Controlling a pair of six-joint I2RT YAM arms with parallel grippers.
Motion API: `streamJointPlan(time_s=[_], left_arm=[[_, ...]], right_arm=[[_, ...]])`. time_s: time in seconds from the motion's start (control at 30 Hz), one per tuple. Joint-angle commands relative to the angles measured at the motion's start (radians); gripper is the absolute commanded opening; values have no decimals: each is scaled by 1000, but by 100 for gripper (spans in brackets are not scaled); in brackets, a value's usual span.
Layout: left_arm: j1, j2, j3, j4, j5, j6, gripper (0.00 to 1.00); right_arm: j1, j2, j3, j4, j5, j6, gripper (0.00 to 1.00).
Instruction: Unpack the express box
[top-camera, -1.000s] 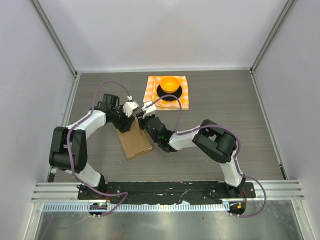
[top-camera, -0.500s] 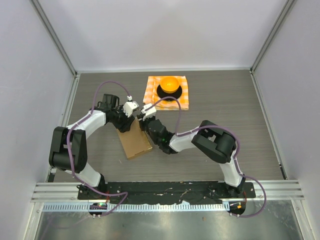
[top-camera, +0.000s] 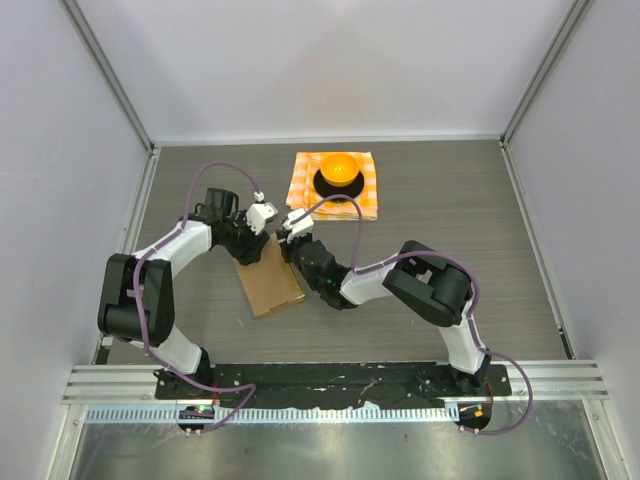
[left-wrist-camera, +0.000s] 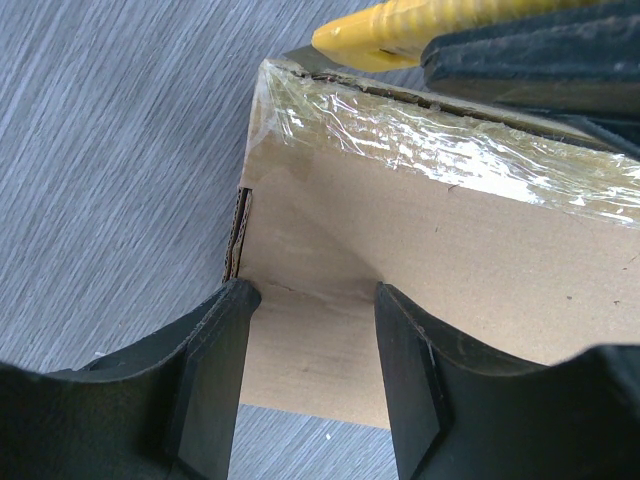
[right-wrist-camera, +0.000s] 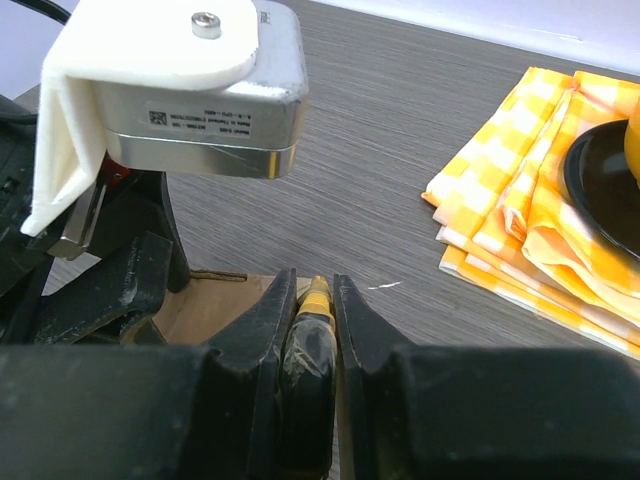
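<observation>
The express box (top-camera: 272, 285), plain brown cardboard, lies flat on the table in front of the left arm. Clear tape covers its right long edge. My left gripper (top-camera: 250, 248) is open, and its fingertips (left-wrist-camera: 235, 300) rest on the box's top at the far left corner. My right gripper (right-wrist-camera: 313, 285) is shut on a yellow and black cutter (right-wrist-camera: 315, 300). The cutter's yellow tip (left-wrist-camera: 400, 30) sits at the taped right edge of the box. The two grippers are close together over the far end (top-camera: 290, 250).
An orange-checkered cloth (top-camera: 335, 190) lies at the back centre with a black dish and an orange bowl (top-camera: 338, 165) on it. The cloth (right-wrist-camera: 520, 220) is just right of the cutter's tip. Grey walls enclose the table on three sides.
The right arm has crept slightly toward the front along the box's right edge with the cutter. The left gripper and the box have stayed put.
</observation>
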Motion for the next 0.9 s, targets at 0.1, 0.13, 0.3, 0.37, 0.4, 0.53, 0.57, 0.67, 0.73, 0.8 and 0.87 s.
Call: streamJointPlan(time_s=[0.1, 0.13, 0.3, 0.37, 0.4, 0.53, 0.57, 0.67, 0.73, 0.8, 0.87], left_arm=[[-1, 14, -45, -108, -39, -28, 55], [-1, 14, -45, -108, -39, -28, 55], [-1, 19, -42, -108, -42, -31, 55], [-1, 17, -43, -110, -44, -31, 54], [-1, 16, -43, -108, -41, -29, 55], [-1, 16, -43, -108, -44, -32, 54], [-1, 19, -42, -108, -47, -34, 54], [-2, 17, -43, -107, -47, -34, 54], [-1, 21, -43, -105, -50, -41, 54], [-1, 24, -42, -104, -56, -45, 54], [-1, 27, -42, -102, -61, -52, 52]], right_arm=[[-2, -36, 10, 32, 6, -1, 1], [-2, -38, 7, 32, 0, 4, 1], [-2, -36, 7, 15, -9, 18, 1], [-4, -35, 7, 5, -17, 30, 1], [-2, -33, 1, 5, -23, 31, 1], [7, -30, -2, -27, -35, 48, 1], [9, -22, 5, -41, -35, 50, 1], [16, -21, 2, -77, -28, 61, 1], [21, -24, -4, -101, -17, 65, 1], [38, -36, -12, -119, 3, 61, 1], [50, -50, -18, -146, 15, 61, 1]])
